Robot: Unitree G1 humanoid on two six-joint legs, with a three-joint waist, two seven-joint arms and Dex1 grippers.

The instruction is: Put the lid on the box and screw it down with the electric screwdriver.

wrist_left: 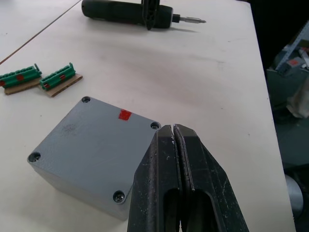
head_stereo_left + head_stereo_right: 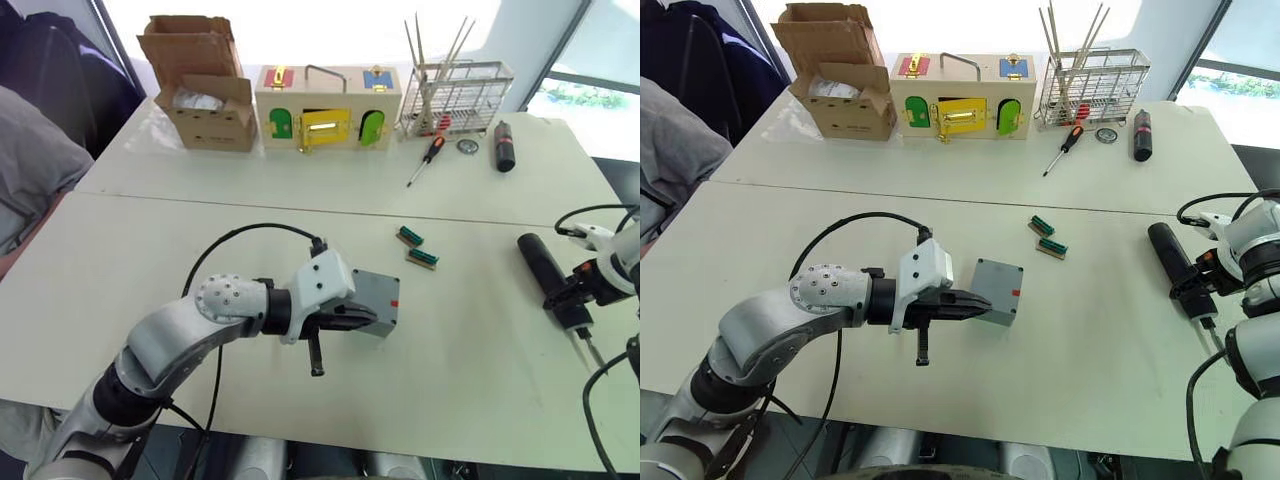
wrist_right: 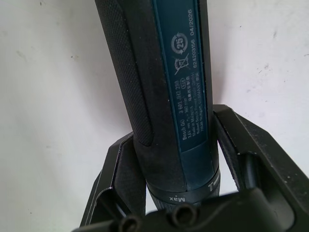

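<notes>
The grey box (image 2: 377, 300) stands mid-table with the lid (image 1: 91, 140) lying flat on top, a screw head in each corner and a small red mark (image 1: 124, 114) near one edge. My left gripper (image 1: 174, 130) is shut and empty, its tips right at the box's near edge; I cannot tell whether they touch it. To the far right, the dark electric screwdriver (image 2: 540, 262) lies on the table with its metal bit (image 1: 190, 20) pointing toward me. My right gripper (image 2: 572, 298) is shut on its bit end, one finger (image 3: 120, 169) on each side of the barrel.
Two green connector blocks (image 2: 416, 248) lie just beyond the box. At the far edge stand a cardboard carton (image 2: 205, 85), a wooden box with coloured doors (image 2: 325, 108) and a wire rack (image 2: 455, 98), with a red-and-black hand screwdriver (image 2: 427, 158) and a black cylinder (image 2: 503, 146). A person sits at the left (image 2: 30, 170).
</notes>
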